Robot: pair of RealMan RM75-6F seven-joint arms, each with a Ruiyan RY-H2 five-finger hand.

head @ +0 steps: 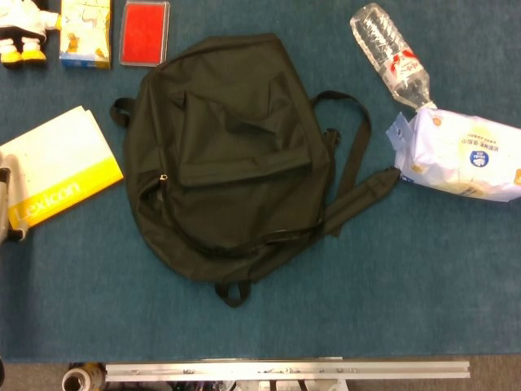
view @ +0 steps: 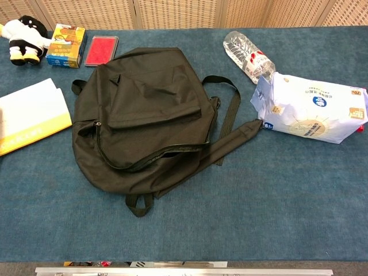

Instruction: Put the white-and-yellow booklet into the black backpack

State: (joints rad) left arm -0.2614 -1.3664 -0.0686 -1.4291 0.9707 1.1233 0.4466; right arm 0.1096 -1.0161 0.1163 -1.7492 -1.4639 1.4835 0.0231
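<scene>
The white-and-yellow booklet (head: 61, 167) (view: 31, 115) lies flat on the blue cloth at the left, its yellow band toward the front. Right of it lies the black backpack (head: 228, 155) (view: 144, 115), flat, with its curved zipper along the left and front side. Only a sliver of my left hand (head: 5, 208) shows at the frame's left edge, against the booklet's left end; how its fingers lie is hidden. My right hand is in neither view.
At the back left stand a plush toy (head: 20, 28), a yellow box (head: 85, 32) and a red case (head: 144, 32). A water bottle (head: 391, 53) and a pack of wipes (head: 460, 155) lie at the right. A metal rail (head: 285, 371) runs along the table's front edge.
</scene>
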